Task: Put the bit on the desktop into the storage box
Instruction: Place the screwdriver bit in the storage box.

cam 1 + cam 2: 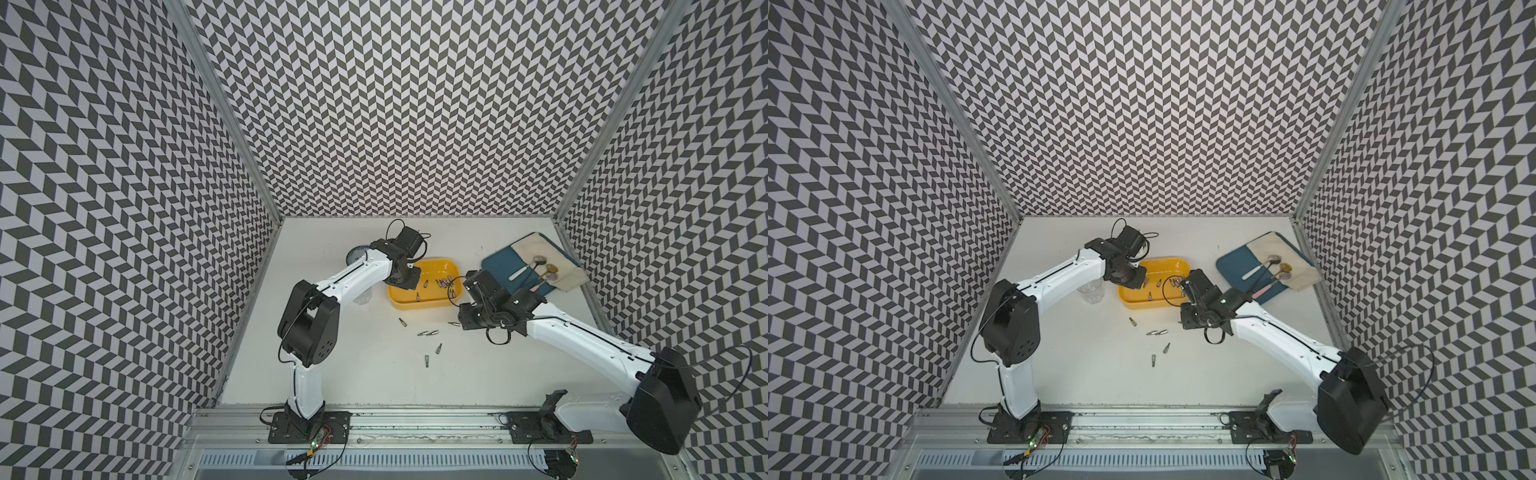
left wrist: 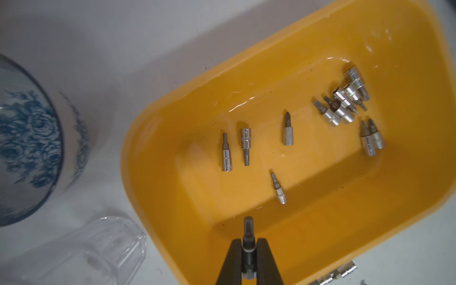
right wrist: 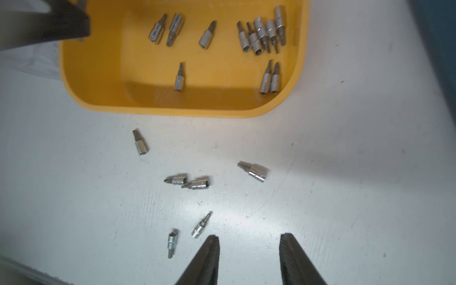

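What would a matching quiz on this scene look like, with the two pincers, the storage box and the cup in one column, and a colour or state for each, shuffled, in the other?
Column one:
1. left pincer
2. right pincer
3. storage box
4. cup

Column two:
a. yellow
b. open and empty
c. transparent
d. shut on a bit

Pairs: 1-d, 2-b, 3-a, 4-c.
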